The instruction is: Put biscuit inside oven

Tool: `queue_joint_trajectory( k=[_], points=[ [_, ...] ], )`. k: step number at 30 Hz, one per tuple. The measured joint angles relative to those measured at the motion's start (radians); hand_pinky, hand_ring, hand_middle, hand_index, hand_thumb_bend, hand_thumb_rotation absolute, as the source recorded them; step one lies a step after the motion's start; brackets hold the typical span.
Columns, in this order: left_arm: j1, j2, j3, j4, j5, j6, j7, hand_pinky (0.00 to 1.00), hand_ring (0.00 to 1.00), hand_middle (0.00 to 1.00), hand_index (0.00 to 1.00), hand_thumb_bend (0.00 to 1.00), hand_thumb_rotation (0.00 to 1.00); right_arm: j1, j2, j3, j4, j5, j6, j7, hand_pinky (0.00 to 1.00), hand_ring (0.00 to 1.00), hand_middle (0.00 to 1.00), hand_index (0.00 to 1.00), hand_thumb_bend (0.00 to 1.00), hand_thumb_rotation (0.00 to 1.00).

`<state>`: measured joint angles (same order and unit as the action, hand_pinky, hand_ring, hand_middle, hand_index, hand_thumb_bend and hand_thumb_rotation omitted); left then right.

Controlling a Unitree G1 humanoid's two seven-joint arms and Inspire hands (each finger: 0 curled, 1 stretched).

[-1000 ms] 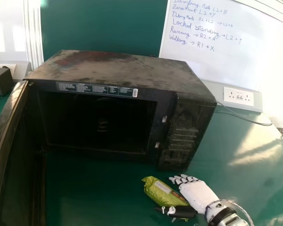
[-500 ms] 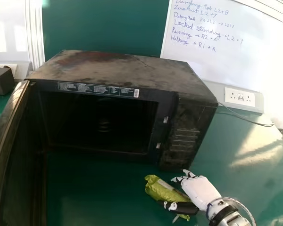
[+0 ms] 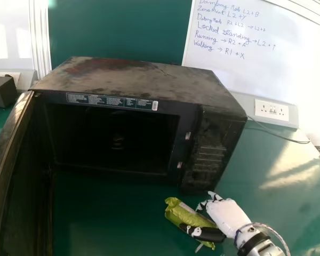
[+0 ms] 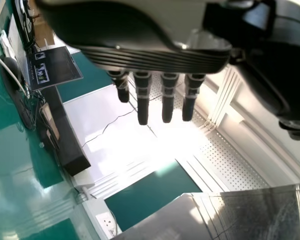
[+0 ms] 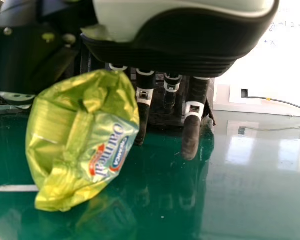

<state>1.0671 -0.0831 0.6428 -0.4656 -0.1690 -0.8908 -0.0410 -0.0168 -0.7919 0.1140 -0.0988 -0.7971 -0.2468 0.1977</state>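
The black oven (image 3: 130,80) stands on the table with its door (image 3: 13,160) swung open at the left, its cavity dark. Just in front of its right side is my right hand (image 3: 229,216), thumb and fingers round the green biscuit packet (image 3: 184,214). From the right wrist view, my right hand (image 5: 190,125) holds the biscuit packet (image 5: 80,140) between the thumb and partly bent fingers, the packet tilted; whether it touches the table I cannot tell. My left hand (image 4: 145,57) is open, its fingers straight and apart from the packet.
A whiteboard (image 3: 256,58) and a wall socket (image 3: 272,110) are behind the oven at the right, with a cable (image 3: 277,133) running along the table. At the far left sits a dark box (image 3: 1,92). The left wrist view has a monitor (image 4: 55,67).
My right hand's fingers have bent in towards the thumb and closed on the packet. The packet has shifted slightly right and turned a little. The oven has not moved.
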Motion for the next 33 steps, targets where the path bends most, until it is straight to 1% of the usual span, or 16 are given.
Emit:
queue_joint_trajectory(
  k=[3,5,10,11,12,14,17,19,21,22,24,28,33],
  points=[
    [-0.007,0.001,0.001,0.013,0.0,-0.008,0.006,0.97,0.89,0.94,0.93,0.97,0.72,0.001,0.0,0.0,0.001,0.0,-0.001,-0.004,0.26,0.31,0.47,0.5,0.85,0.0],
    [-0.01,0.001,0.001,0.016,0.0,-0.01,0.009,0.96,0.89,0.94,0.93,0.97,0.72,0.001,0.0,0.0,0.001,0.001,-0.001,-0.005,0.26,0.3,0.44,0.48,0.84,0.0],
    [-0.014,0.002,-0.001,0.021,-0.004,-0.019,0.011,0.96,0.89,0.94,0.93,0.97,0.7,0.001,0.0,0.0,0.006,0.021,-0.006,-0.008,0.24,0.28,0.4,0.47,0.82,0.0],
    [-0.014,0.002,-0.003,0.021,-0.01,-0.021,0.011,0.96,0.89,0.93,0.93,0.97,0.7,0.0,0.0,0.0,0.01,0.032,-0.008,-0.009,0.24,0.28,0.44,0.47,0.69,0.0],
    [-0.014,0.002,-0.004,0.021,-0.014,-0.022,0.011,0.95,0.88,0.93,0.93,0.97,0.7,0.001,0.001,-0.001,0.015,0.044,-0.01,-0.01,0.23,0.27,0.46,0.48,0.6,0.0],
    [-0.014,0.002,-0.008,0.023,-0.029,-0.029,0.009,0.92,0.87,0.92,0.92,0.96,0.71,0.001,0.005,-0.004,0.033,0.078,-0.023,-0.018,0.23,0.26,0.47,0.48,0.56,0.0],
    [-0.015,0.002,-0.008,0.032,-0.034,-0.042,0.009,0.89,0.86,0.92,0.92,0.96,0.75,0.002,0.01,-0.009,0.055,0.13,-0.046,-0.028,0.22,0.26,0.48,0.48,0.55,0.0],
    [-0.017,0.002,-0.008,0.034,-0.034,-0.046,0.009,0.88,0.86,0.92,0.92,0.96,0.75,0.001,0.014,-0.009,0.059,0.148,-0.056,-0.034,0.22,0.26,0.48,0.47,0.54,0.0],
    [-0.018,0.002,-0.009,0.036,-0.039,-0.05,0.009,0.89,0.87,0.92,0.92,0.96,0.74,0.0,0.014,-0.009,0.062,0.15,-0.058,-0.035,0.23,0.26,0.48,0.46,0.54,0.0],
    [-0.019,0.003,-0.009,0.037,-0.041,-0.052,0.009,0.89,0.87,0.92,0.92,0.96,0.74,0.0,0.013,-0.009,0.063,0.15,-0.058,-0.035,0.23,0.25,0.45,0.49,0.53,0.0],
    [-0.021,0.003,-0.013,0.038,-0.043,-0.058,0.008,0.89,0.87,0.92,0.92,0.96,0.75,-0.002,0.013,-0.009,0.063,0.152,-0.058,-0.035,0.21,0.24,0.43,0.52,0.52,0.0],
    [-0.033,0.003,-0.013,0.045,-0.043,-0.069,0.01,0.89,0.87,0.92,0.92,0.96,0.74,-0.003,0.013,-0.009,0.067,0.151,-0.061,-0.034,0.2,0.23,0.44,0.51,0.52,0.0],
    [-0.061,0.005,0.009,0.062,-0.007,-0.099,0.02,0.89,0.87,0.92,0.92,0.96,0.73,-0.003,0.013,-0.009,0.069,0.152,-0.065,-0.035,0.18,0.21,0.43,0.51,0.51,0.0]
  ],
)
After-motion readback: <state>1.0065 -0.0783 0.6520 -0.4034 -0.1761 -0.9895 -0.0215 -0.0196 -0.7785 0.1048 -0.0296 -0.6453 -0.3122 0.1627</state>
